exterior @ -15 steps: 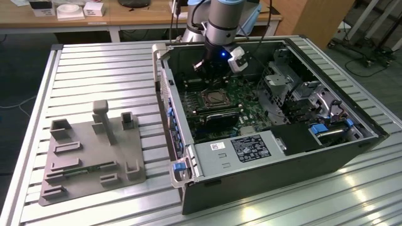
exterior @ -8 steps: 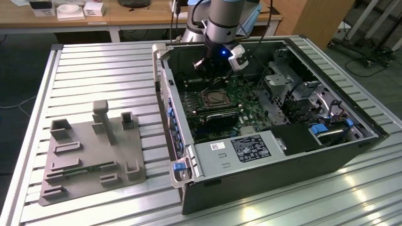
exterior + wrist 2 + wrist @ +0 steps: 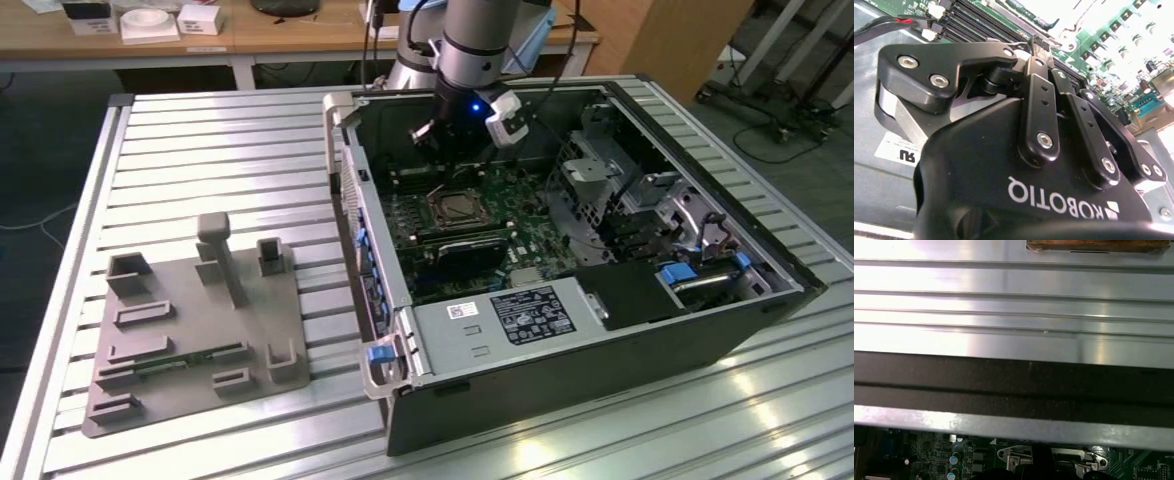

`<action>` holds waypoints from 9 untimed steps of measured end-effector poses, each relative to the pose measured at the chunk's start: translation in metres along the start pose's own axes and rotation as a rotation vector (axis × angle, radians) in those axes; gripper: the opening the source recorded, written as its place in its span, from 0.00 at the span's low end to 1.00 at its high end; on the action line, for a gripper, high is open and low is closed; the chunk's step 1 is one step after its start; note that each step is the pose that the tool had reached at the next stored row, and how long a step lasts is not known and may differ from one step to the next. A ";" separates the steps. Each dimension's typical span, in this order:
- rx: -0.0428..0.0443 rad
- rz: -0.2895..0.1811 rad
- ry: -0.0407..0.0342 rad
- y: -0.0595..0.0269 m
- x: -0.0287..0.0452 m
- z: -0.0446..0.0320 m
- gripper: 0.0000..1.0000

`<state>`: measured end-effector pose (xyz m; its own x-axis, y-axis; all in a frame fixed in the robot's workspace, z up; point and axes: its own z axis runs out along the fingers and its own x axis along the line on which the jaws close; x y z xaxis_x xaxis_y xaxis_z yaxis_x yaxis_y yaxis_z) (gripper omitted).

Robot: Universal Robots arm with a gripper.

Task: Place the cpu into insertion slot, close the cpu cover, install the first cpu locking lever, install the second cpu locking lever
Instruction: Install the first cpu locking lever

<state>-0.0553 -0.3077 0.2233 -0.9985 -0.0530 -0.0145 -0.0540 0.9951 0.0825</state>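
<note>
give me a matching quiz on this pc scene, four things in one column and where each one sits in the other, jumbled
Things
1. gripper
2. cpu socket
3. grey fixture plate
4. labelled grey box

Places
a. on the slatted table, at the exterior view's left of the open case
b. set flat in the green motherboard
c. hanging over the motherboard
d. at the case's near end, beside a blue latch

Pairs: 1-c, 2-b, 3-a, 4-d

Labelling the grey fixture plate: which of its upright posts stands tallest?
The block-topped post on the fixture plate; the narrow post to its right in the exterior view and the rest rise lower.
</note>
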 end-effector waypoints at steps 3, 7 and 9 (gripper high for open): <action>-0.0009 0.000 -0.0001 0.0014 -0.0001 0.0001 0.10; -0.0013 0.000 -0.0003 0.0021 -0.0009 0.0002 0.10; -0.0013 0.000 -0.0003 0.0026 -0.0022 0.0002 0.10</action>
<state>-0.0532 -0.3049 0.2234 -0.9985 -0.0530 -0.0147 -0.0541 0.9950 0.0838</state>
